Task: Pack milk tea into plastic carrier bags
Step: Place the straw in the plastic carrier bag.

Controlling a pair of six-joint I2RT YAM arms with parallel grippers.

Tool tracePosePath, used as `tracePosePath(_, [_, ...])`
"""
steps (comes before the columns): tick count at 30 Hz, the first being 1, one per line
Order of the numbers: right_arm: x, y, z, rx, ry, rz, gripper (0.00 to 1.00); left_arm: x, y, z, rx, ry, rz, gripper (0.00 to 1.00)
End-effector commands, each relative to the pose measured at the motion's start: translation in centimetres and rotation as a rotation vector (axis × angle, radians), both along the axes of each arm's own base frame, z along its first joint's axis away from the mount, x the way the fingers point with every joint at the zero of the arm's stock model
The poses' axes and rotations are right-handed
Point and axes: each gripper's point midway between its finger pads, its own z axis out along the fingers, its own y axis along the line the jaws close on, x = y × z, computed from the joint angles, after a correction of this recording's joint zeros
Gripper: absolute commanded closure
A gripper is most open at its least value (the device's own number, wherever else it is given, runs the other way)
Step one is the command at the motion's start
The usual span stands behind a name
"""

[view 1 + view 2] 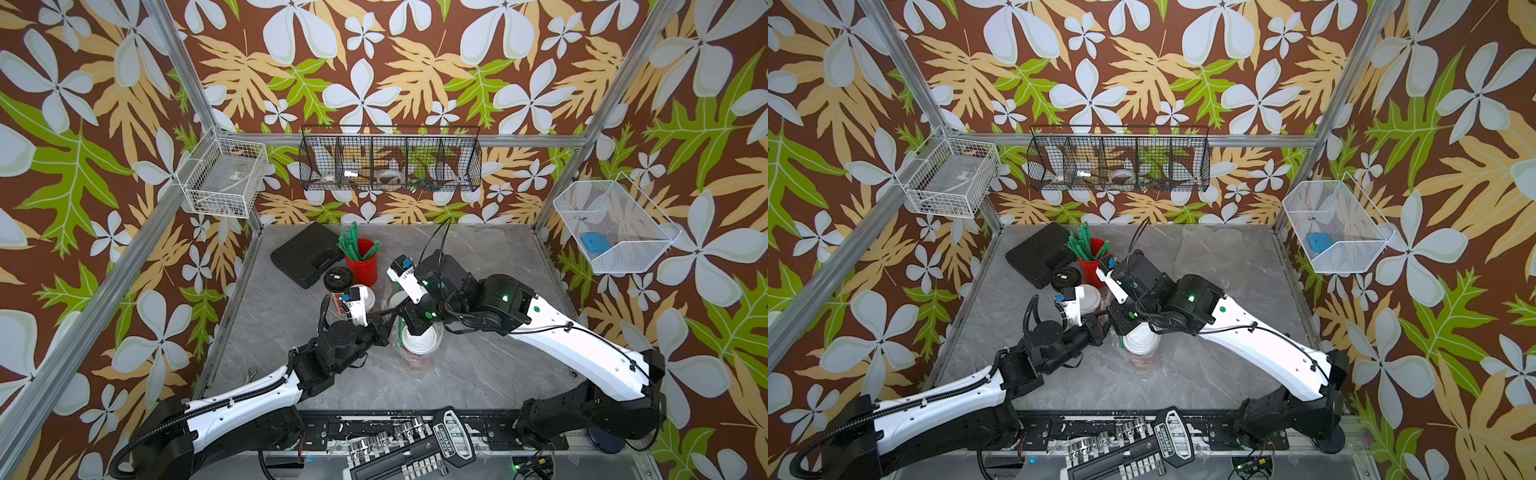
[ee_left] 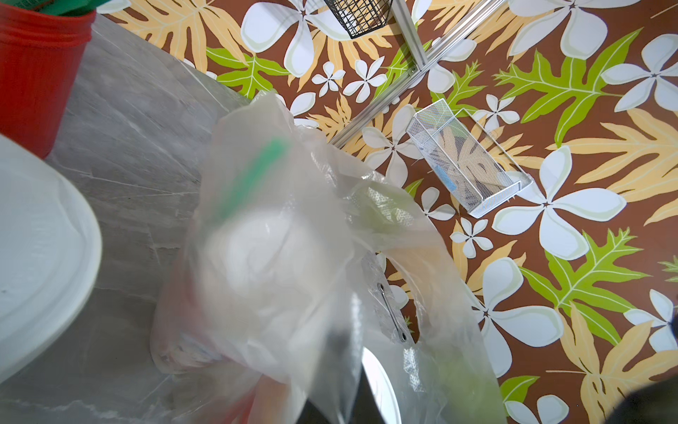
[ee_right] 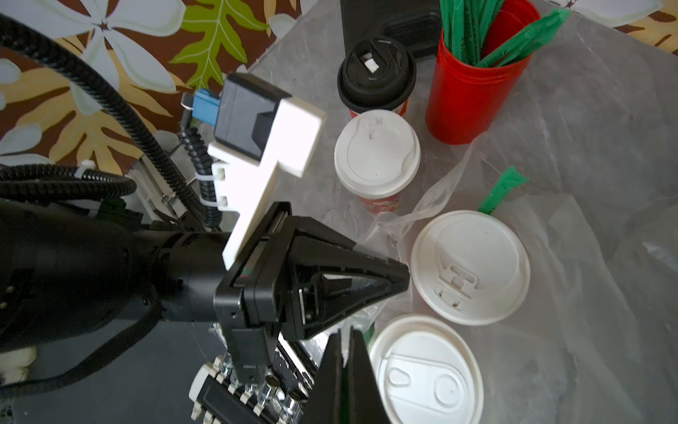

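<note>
Left end effector (image 3: pixel 403 274) pinches bag (image 3: pixel 427 200), clear in R wrist only.

Nothing legible. The badge (image 1: pixel 451 439) on the near-edge socket case (image 1: pixel 374 468) carries lettering too small to read; the milk tea (image 3: pixel 377 161) print is blurred.

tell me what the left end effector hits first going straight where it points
Probably the carrier bag film at the tip of the left end effector, then the white-lidded cup just behind; depth is unclear.
</note>
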Motion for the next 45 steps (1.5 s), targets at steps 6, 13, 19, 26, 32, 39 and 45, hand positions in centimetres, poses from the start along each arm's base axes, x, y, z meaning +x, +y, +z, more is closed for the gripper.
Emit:
tracePosePath(6, [0.7,0.7,-0.4,0.088,0.015,-0.069,1.00,0.1,0.2,1.3,-0.037,-0.031,0.008,1.00])
tracePosePath(13, [-0.2,-1.4,-0.5,-0.050,0.023,-0.041,1.00,0.1,0.5,1.3,-0.031,-0.032,0.024,1.00])
tracePosePath(19, [-1.2,-2.8,-1.3,-0.156,0.056,-0.001,1.00,0.3,0.8,1.3,-0.026,-0.036,0.040,1.00])
tracePosePath(26, [-2.3,-3.2,-3.5,-0.240,0.118,0.054,1.00,0.4,0.7,1.2,-0.019,-0.032,0.042,1.00])
tracePosePath(32, [-2.9,-3.1,-4.9,-0.258,0.146,0.075,1.00,0.6,0.9,1.1,-0.012,-0.030,0.056,1.00])
tracePosePath(39, [-3.7,-2.5,-6.9,-0.238,0.197,0.097,1.00,0.6,1.5,1.3,-0.004,-0.038,0.079,1.00])
tracePosePath(45, [-3.6,-1.9,-6.7,-0.201,0.195,0.095,1.00,0.7,1.3,1.2,0.000,-0.034,0.073,1.00])
